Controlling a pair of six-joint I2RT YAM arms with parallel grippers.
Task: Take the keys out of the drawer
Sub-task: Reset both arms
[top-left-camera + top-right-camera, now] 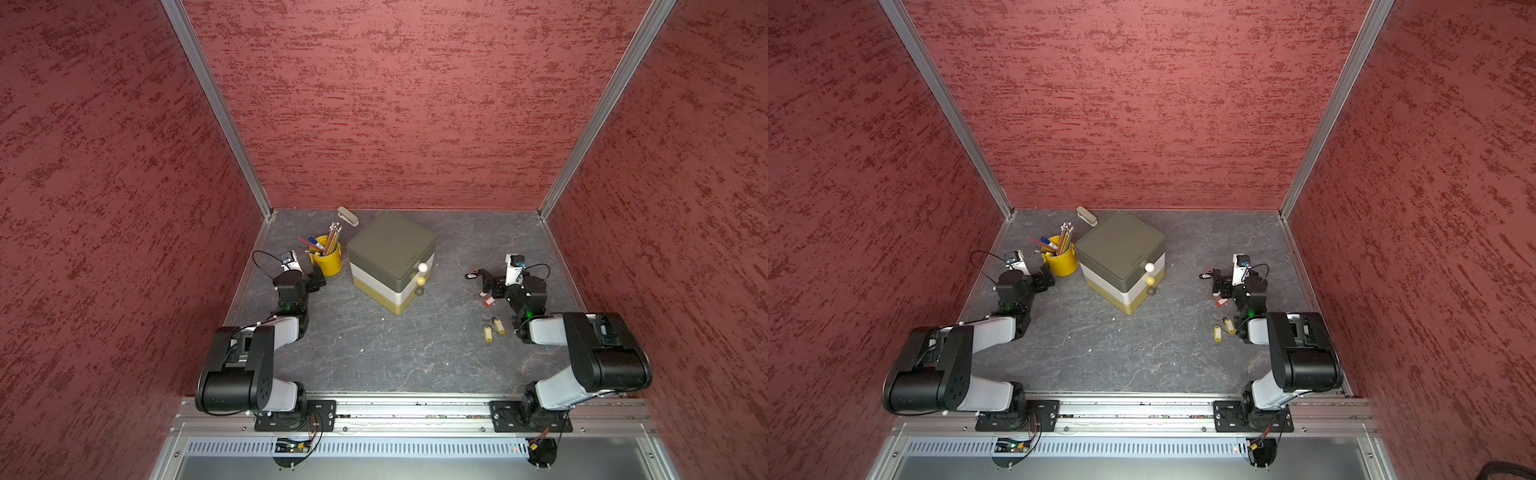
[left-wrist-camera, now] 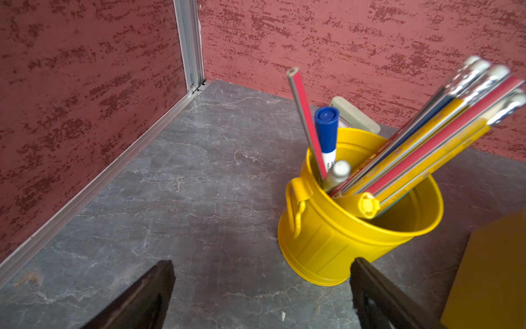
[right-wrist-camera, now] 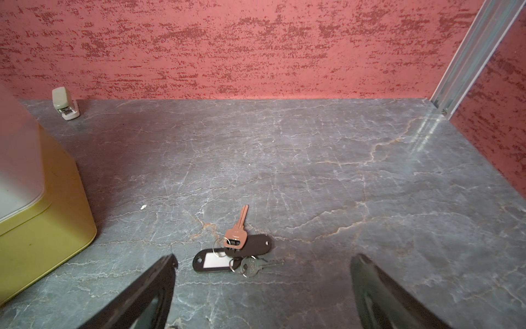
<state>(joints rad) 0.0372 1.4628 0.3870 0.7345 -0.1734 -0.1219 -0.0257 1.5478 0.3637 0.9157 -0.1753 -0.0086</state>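
The drawer unit (image 1: pixel 390 257) is a three-tier box, olive over white over mustard, with ball knobs (image 1: pixel 422 274) down one corner; its drawers look pushed in. The keys lie on the table to its right. Two with black tags (image 3: pixel 232 256) are just ahead of my right gripper (image 3: pixel 264 257), whose jaws stand open and empty. Red-tagged keys (image 1: pixel 488 300) lie beside that gripper (image 1: pixel 482 281), and yellow-tagged ones (image 1: pixel 494 328) are nearer the front. Left of the box, my left gripper (image 2: pixel 262 262) is open and empty by the yellow bucket (image 2: pixel 341 242).
The yellow bucket (image 1: pixel 326 259) holds several pencils and a blue marker (image 2: pixel 327 134). A beige stapler (image 1: pixel 348 216) lies by the back wall. Red walls with aluminium corner posts close in three sides. The box's mustard side (image 3: pixel 42 228) stands to one side of the right gripper.
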